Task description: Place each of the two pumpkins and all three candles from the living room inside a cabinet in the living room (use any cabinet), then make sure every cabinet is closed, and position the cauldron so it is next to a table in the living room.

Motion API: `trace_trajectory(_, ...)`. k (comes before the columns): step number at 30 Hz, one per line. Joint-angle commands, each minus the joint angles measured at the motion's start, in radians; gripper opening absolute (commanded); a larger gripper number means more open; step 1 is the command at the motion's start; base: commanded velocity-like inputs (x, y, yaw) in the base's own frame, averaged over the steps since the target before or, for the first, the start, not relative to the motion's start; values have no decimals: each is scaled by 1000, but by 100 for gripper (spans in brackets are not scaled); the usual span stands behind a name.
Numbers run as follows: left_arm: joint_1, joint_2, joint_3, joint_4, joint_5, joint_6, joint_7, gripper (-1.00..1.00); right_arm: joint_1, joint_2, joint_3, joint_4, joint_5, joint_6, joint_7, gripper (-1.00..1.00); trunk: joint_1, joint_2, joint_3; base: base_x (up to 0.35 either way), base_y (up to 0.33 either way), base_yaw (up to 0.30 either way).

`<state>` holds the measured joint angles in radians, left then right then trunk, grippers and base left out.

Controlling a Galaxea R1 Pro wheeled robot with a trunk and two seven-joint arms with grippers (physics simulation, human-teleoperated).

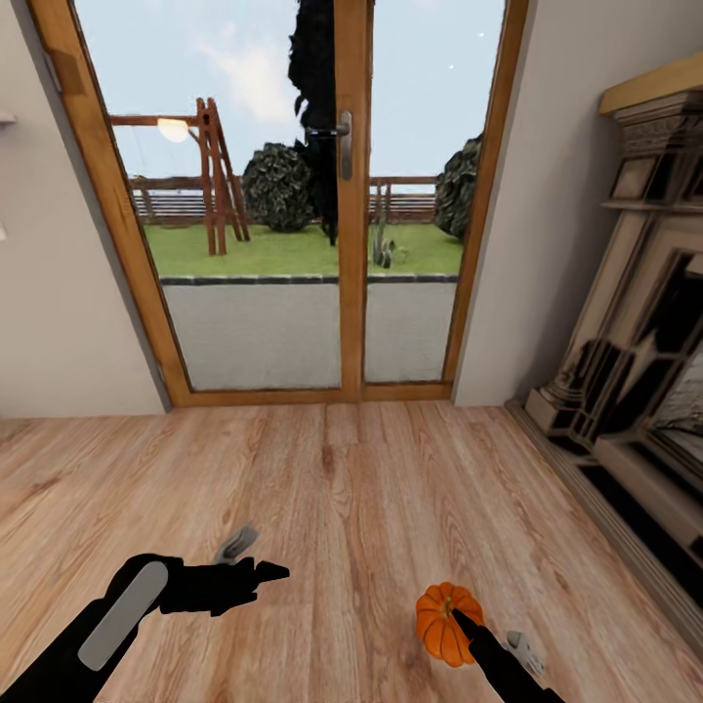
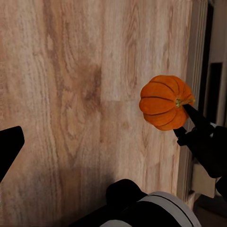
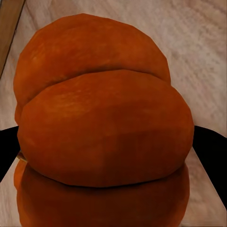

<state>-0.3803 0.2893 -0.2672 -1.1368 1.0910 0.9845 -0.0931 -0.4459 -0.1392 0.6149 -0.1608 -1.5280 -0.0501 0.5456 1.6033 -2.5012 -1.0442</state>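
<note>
One orange ribbed pumpkin (image 1: 441,625) hangs just above the wooden floor at the lower right of the head view, with my right gripper (image 1: 455,617) shut on it. In the right wrist view the pumpkin (image 3: 104,118) bulges close up between two black fingers (image 3: 210,151). The left wrist view catches the same pumpkin (image 2: 163,101) from the side, with a dark fingertip against its stem end. My left gripper (image 1: 268,573) hovers over the floor at the lower left, open and holding nothing; one of its fingers (image 2: 9,146) shows at the picture's edge.
A wood-framed glass double door (image 1: 342,195) with a garden behind it stands straight ahead. A beige and black fireplace surround (image 1: 635,342) runs along the right wall. Bare plank floor (image 1: 351,488) stretches between me and the door.
</note>
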Motion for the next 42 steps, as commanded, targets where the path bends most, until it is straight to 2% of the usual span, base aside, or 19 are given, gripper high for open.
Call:
trace_trajectory(1, -1, 1, -1, 0, -10, 1, -10, 100, -1, 0, 8, 0, -6, -5, 0, -100, 0, 0, -2, 0, 0, 81)
trace_trajectory(9, 0, 1, -3, 0, -11, 1, -8, 100, -1, 0, 8, 1, -6, -5, 0, -100, -4, 2, 12, 0, 0, 81)
trace_trajectory(42, -1, 1, -3, 0, -11, 0, -8, 100, -1, 0, 8, 2, -6, -4, -1, -100, -130, 233, 65, 0, 0, 81)
